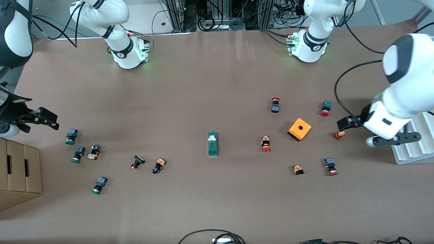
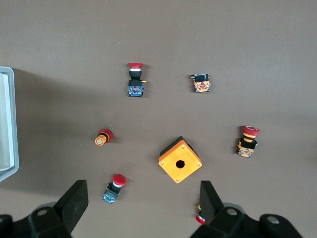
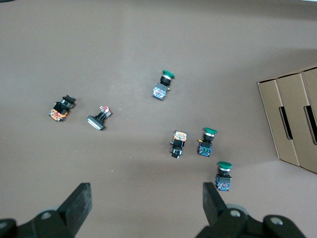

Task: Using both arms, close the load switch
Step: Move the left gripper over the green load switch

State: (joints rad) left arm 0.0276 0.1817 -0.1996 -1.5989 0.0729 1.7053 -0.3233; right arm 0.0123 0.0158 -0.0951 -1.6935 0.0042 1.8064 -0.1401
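Note:
The load switch is a narrow dark-green block lying flat mid-table, its white tab at the end farther from the front camera. Neither wrist view shows it. My left gripper hangs open and empty over the left arm's end of the table. In the left wrist view this gripper is above the table, with its black fingers wide apart. My right gripper hangs open and empty over the right arm's end. It appears again in the right wrist view, over bare table beside a green-capped button.
An orange box with a hole and several red push buttons lie toward the left arm's end. Green-capped and black buttons lie toward the right arm's end. A cardboard box and a white tray sit at the table's ends.

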